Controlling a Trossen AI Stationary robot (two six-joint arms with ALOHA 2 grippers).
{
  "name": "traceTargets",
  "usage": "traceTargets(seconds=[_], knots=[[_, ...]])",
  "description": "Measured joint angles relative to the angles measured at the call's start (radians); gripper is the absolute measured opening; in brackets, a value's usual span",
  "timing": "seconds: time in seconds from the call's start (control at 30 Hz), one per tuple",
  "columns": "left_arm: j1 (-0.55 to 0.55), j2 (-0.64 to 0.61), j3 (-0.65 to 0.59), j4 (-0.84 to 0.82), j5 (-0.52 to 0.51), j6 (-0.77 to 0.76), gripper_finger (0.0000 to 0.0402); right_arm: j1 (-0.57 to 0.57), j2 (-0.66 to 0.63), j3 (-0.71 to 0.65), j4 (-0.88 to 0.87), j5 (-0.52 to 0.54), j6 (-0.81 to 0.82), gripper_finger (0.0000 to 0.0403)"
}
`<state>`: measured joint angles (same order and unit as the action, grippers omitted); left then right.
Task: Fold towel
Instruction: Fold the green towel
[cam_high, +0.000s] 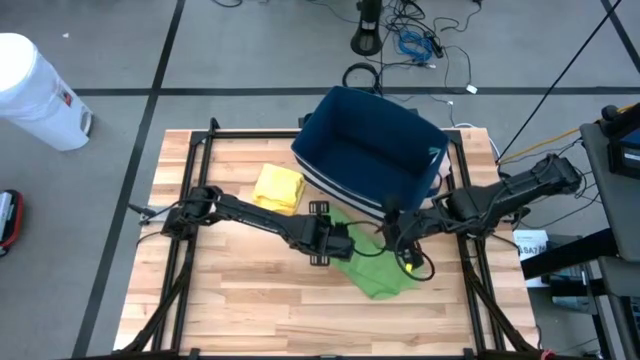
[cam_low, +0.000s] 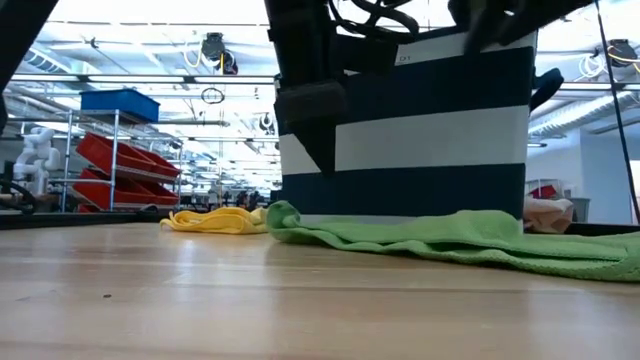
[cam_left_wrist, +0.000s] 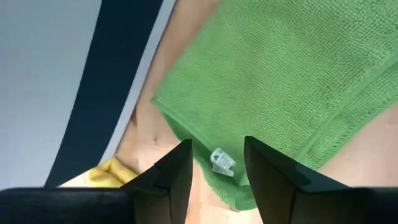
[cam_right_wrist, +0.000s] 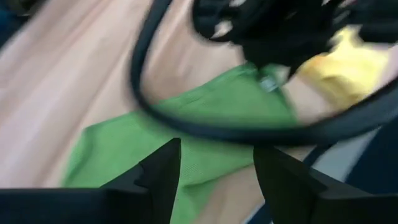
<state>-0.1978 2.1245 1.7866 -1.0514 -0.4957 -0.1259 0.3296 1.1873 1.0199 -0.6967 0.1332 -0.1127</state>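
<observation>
A green towel (cam_high: 383, 268) lies spread and slightly rumpled on the wooden table in front of the bin; in the low view the green towel (cam_low: 470, 238) rests flat. My left gripper (cam_high: 343, 244) is open and hovers over the towel's left corner, its fingers on either side of a white tag (cam_left_wrist: 222, 162) without touching. My left gripper (cam_left_wrist: 216, 149) points down. My right gripper (cam_high: 393, 236) is open above the towel's far edge, near the bin. In its own view my right gripper (cam_right_wrist: 217, 152) looks across the towel (cam_right_wrist: 186, 140) toward the left arm.
A navy and white striped bin (cam_high: 370, 150) stands at the table's far side, just behind the towel. A folded yellow cloth (cam_high: 278, 187) lies left of the bin. Bare wood (cam_high: 260, 310) stretches along the near side. A black frame (cam_high: 190, 180) edges the table.
</observation>
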Motion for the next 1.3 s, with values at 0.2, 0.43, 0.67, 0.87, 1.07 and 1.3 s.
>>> traceTargets(seconds=[0.2, 0.43, 0.67, 0.87, 1.07, 1.3], knots=[[-0.021, -0.001, 0.000, 0.104, 0.212, 0.112, 0.0153, 0.107, -0.003, 0.003, -0.069, -0.048, 0.138, 0.0169], [-0.075, -0.001, 0.000, 0.391, 0.415, 0.278, 0.0154, 0.242, 0.000, -0.001, -0.060, -0.062, 0.297, 0.0162], [-0.108, 0.045, 0.001, 0.576, 0.505, 0.346, 0.0154, 0.350, 0.003, -0.135, 0.083, -0.061, 0.416, 0.0161], [-0.101, 0.066, -0.001, 0.560, 0.400, 0.387, 0.0154, 0.399, -0.010, -0.130, -0.017, 0.121, 0.444, 0.0161], [-0.084, 0.056, 0.001, 0.564, 0.374, 0.397, 0.0154, 0.397, -0.038, -0.045, -0.078, 0.186, 0.370, 0.0161], [-0.067, 0.056, 0.001, 0.551, 0.374, 0.398, 0.0154, 0.392, -0.048, 0.058, -0.256, 0.313, 0.328, 0.0161]])
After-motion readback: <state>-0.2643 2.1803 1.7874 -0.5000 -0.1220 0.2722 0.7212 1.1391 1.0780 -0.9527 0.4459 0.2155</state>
